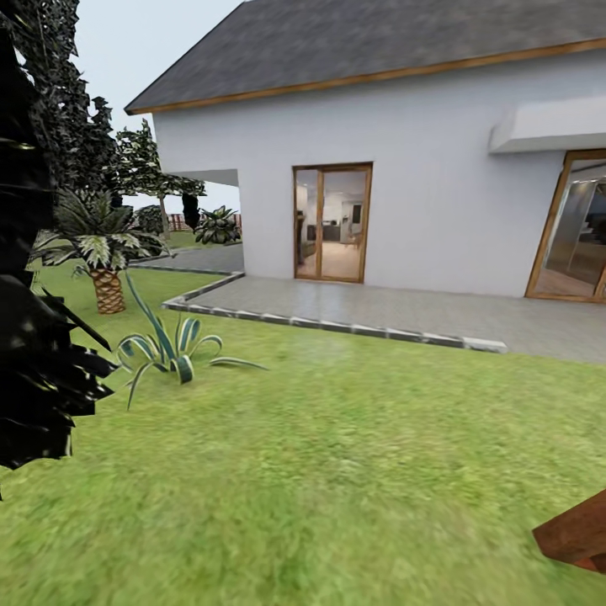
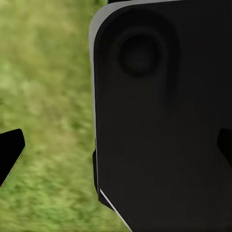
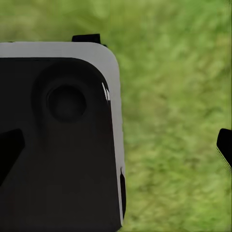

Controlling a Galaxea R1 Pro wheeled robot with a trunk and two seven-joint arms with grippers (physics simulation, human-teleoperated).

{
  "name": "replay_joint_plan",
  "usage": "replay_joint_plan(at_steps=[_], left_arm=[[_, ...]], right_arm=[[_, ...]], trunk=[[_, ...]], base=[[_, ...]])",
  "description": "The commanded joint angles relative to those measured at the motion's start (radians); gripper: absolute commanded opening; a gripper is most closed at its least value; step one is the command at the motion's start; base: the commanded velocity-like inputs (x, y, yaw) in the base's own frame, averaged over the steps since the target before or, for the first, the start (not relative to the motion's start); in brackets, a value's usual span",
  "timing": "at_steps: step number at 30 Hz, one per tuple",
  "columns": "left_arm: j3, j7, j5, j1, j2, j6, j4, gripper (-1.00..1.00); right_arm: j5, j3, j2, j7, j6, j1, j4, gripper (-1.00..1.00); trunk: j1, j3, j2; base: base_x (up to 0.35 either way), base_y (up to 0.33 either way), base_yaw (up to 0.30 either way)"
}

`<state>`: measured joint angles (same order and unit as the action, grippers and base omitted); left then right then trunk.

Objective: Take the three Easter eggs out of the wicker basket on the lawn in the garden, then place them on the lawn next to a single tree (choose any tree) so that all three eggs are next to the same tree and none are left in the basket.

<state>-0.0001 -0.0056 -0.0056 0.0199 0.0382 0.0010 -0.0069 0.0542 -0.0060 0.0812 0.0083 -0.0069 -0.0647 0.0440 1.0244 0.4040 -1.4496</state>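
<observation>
Facing the white house [image 1: 404,185] across a wide stretch of the lawn [image 1: 337,471], the robot looks to be in transit, and nothing in these pictures lets me place the wicker basket or the Easter eggs, so how many eggs have been moved cannot be judged from here. In front of the house lies a grey paved terrace [image 1: 379,307] with a stone kerb, and the grass runs from that kerb toward the camera. Off the house's near corner stands a short palm [image 1: 101,252], and closer than it a spiky striped plant [image 1: 168,349]; a dark ragged mass of foliage [image 1: 34,337], probably the cypress, sits nearer still on the same side. A reddish-brown wooden corner [image 1: 581,534] pokes in well forward of the house, and I cannot tell what it belongs to. The left tool [image 2: 116,150] hangs over grass beside a dark rounded panel [image 2: 164,121] of the robot, its black fingertips [image 2: 12,150] wide apart with nothing between them; the right tool [image 3: 116,150] is likewise spread and empty. My reading is that finding the basket or the chosen tree comes next.
</observation>
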Motion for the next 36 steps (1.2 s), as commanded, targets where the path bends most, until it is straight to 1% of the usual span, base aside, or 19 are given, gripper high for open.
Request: replay_joint_plan(at_steps=[1, 31, 36], left_arm=[[0.0, -0.001, -0.001, 0.0, 0.0, 0.0, -0.001, 1.0], [-0.001, -0.001, -0.001, 0.0, 0.0, 0.0, -0.001, 1.0], [-0.001, -0.001, -0.001, 0.0, 0.0, 0.0, -0.001, 1.0]], right_arm=[[0.006, 0.0, 0.0, 0.001, -0.001, -0.001, 0.002, 1.0], [0.005, 0.0, 0.0, 0.001, -0.001, -0.001, 0.002, 1.0], [0.004, 0.0, 0.0, 0.001, -0.001, -0.001, 0.002, 1.0]], trunk=[[0.001, 0.001, 0.0], [0.001, 0.001, 0.0], [0.001, 0.001, 0.0]], base=[[0.336, 0.0, 0.0], [0.336, 0.0, 0.0], [0.336, 0.0, 0.094]])
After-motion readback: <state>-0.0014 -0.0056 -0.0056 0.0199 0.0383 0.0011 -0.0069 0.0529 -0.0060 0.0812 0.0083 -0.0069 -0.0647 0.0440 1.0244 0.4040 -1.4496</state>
